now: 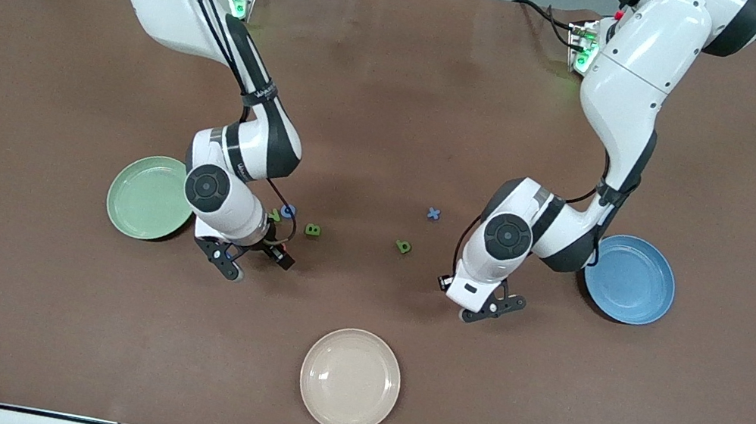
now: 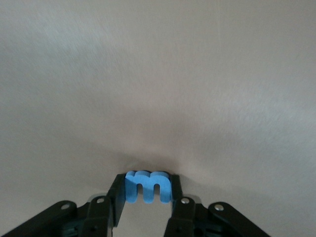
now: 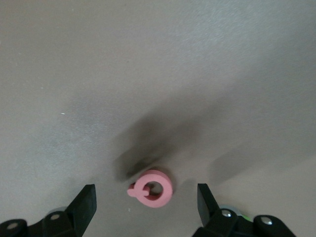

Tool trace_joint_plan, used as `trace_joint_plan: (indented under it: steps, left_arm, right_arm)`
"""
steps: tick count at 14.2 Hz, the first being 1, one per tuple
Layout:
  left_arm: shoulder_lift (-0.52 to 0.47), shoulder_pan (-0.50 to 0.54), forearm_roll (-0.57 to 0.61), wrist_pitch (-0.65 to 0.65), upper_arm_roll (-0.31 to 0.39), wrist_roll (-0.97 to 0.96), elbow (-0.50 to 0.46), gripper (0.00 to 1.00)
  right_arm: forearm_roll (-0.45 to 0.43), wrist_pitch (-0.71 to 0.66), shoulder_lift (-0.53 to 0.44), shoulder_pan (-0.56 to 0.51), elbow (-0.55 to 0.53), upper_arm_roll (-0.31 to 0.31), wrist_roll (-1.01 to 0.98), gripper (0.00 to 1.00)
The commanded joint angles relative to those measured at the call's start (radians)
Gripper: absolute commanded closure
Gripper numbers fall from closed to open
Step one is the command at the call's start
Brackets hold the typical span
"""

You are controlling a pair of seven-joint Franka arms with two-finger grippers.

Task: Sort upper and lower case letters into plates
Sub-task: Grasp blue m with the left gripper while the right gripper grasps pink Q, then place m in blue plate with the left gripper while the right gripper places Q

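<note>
Two grippers are down at the brown table (image 1: 398, 92). The left gripper (image 2: 147, 190), beside the sky blue plate (image 1: 630, 279), has its fingers pressed against a blue m (image 2: 148, 186) on the table. The right gripper (image 3: 145, 200), beside the mint green plate (image 1: 150, 197), stands spread wide around a pink Q (image 3: 153, 188) lying flat. A green B (image 1: 313, 229) and blue x (image 1: 433, 213) lie between the arms.

Brown table (image 1: 398, 92) carries mint green plate (image 1: 146, 196) at 9 o'clock, sky blue plate (image 1: 631, 281) at 3, cream plate (image 1: 350, 380) at 6. Centre: green B (image 1: 313, 229), green b (image 1: 403, 247), blue x (image 1: 433, 213), blue G (image 1: 288, 210), pink Q (image 3: 153, 188).
</note>
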Motion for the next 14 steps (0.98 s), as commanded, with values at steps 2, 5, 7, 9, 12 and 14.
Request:
trace_joint_plan:
  steps: [2,5,7,9,12,14]
  left_arm:
    - [-0.147,0.047,0.025,-0.111,0.001,0.025,-0.063,0.83]
    - [-0.298,0.116,0.025,-0.125,-0.002,0.182,-0.227,0.83]
    - [-0.395,0.166,0.025,-0.125,-0.002,0.303,-0.346,0.83]
    - [-0.481,0.231,0.026,-0.125,-0.002,0.438,-0.458,0.83]
    - [-0.55,0.355,0.031,-0.092,-0.002,0.657,-0.586,0.83]
    - [-0.557,0.433,0.061,-0.027,-0.003,0.772,-0.65,0.83]
  right_arm:
    - [-0.013,-0.009,0.028,0.019,0.034,-0.015,0.03,0.2]
    - [-0.036,-0.012,0.036,0.02,0.034,-0.015,0.03,0.28]
    - [-0.04,-0.014,0.036,0.02,0.031,-0.015,0.031,0.34]
    - [-0.043,-0.014,0.036,0.022,0.028,-0.015,0.031,0.43]
    - [-0.047,-0.017,0.036,0.02,0.025,-0.015,0.031,0.63]
    - [-0.049,-0.02,0.036,0.02,0.027,-0.016,0.03,0.83]
